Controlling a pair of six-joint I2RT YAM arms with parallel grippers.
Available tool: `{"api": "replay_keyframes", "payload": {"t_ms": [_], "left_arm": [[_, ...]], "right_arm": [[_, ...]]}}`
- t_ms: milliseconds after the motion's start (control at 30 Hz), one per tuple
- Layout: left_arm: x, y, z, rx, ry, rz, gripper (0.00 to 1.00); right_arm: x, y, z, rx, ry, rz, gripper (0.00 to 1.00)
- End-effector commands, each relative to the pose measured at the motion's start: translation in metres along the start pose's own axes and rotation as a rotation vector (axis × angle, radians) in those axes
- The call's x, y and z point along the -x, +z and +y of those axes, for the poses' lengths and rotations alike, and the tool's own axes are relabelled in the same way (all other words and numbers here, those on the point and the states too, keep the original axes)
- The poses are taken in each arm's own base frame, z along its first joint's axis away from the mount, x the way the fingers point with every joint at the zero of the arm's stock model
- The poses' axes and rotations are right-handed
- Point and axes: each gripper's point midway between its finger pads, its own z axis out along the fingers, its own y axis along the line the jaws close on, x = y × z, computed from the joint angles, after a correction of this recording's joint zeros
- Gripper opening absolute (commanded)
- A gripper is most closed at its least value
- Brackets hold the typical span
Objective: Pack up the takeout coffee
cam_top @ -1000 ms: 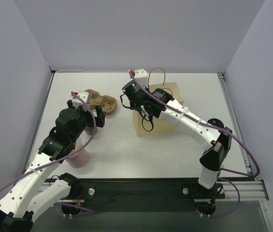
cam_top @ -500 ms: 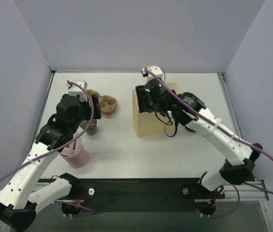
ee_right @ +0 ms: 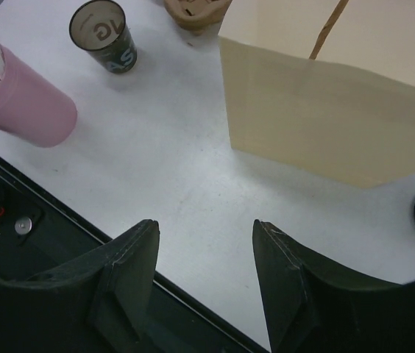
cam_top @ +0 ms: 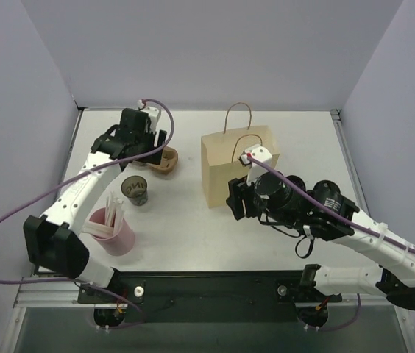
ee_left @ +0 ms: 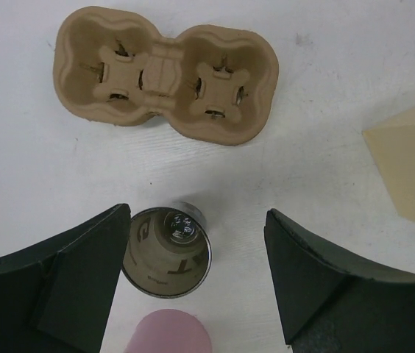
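I saw the takeout coffee standing upright on the counter, well to the left of the paper bag and apart from it. Its top looked open from above, though I could not be sure. Farther from me on that same side of the bag lay the brown pulp tray, both wells bare. The pink cup with pale sticks stood nearer me. My left pincer hung above the coffee, released and wide, grasping nothing. My right pincer hovered just before the bag's near face, also released, with bare counter between its fingers.
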Motion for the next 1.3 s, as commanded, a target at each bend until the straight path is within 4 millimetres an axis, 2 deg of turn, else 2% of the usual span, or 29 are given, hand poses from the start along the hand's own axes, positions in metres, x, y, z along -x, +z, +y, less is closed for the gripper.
{"api": "replay_keyframes", "payload": {"t_ms": [0, 33, 67, 100, 133, 167, 233, 267, 333, 467, 567, 700, 933, 1033, 1267], "left_arm": [[0.044, 0.019, 0.001, -0.084, 0.074, -0.021, 0.83], [0.046, 0.025, 0.000, -0.113, 0.062, -0.015, 0.83], [0.041, 0.042, 0.004, -0.111, 0.030, 0.027, 0.83], [0.052, 0.045, 0.014, -0.094, -0.005, 0.013, 0.82], [0.047, 0.061, 0.019, -0.074, -0.049, 0.048, 0.82], [0.048, 0.067, 0.032, 0.017, -0.139, 0.060, 0.79], [0.060, 0.074, 0.041, 0.100, -0.230, 0.043, 0.76], [0.054, 0.084, 0.047, 0.173, -0.324, 0.066, 0.74], [0.056, 0.091, 0.044, 0.194, -0.396, 0.055, 0.73], [0.054, 0.108, 0.041, 0.245, -0.654, 0.047, 0.72], [0.053, 0.117, 0.034, 0.277, -0.782, 0.067, 0.66], [0.039, 0.122, 0.037, 0.373, -0.956, 0.073, 0.64], [0.044, 0.128, 0.039, 0.415, -1.053, 0.017, 0.63], [0.040, 0.136, 0.035, 0.439, -1.067, 0.027, 0.61], [0.017, 0.152, 0.033, 0.497, -1.066, 0.099, 0.60]], "right_arm": [[0.002, -0.019, 0.004, 0.065, 0.052, -0.080, 0.54], [0.000, -0.020, 0.003, 0.072, 0.051, -0.088, 0.54], [-0.001, -0.025, -0.001, 0.072, 0.063, -0.112, 0.54], [-0.001, -0.028, -0.004, 0.069, 0.067, -0.125, 0.54], [0.000, -0.030, -0.007, 0.060, 0.070, -0.136, 0.54], [0.002, -0.036, -0.013, 0.054, 0.080, -0.161, 0.54], [-0.001, -0.038, -0.023, 0.022, 0.082, -0.177, 0.54], [0.002, -0.043, -0.026, 0.021, 0.088, -0.199, 0.54], [0.002, -0.045, -0.031, 0.008, 0.089, -0.212, 0.54], [0.003, -0.049, -0.033, 0.009, 0.080, -0.224, 0.54], [0.005, -0.050, -0.034, 0.011, 0.078, -0.230, 0.54], [0.005, -0.049, -0.037, -0.011, 0.075, -0.239, 0.54], [-0.001, -0.045, -0.038, -0.020, 0.065, -0.224, 0.54], [0.000, -0.046, -0.041, -0.031, 0.061, -0.232, 0.54], [0.001, -0.046, -0.045, -0.052, 0.049, -0.236, 0.54]]}}
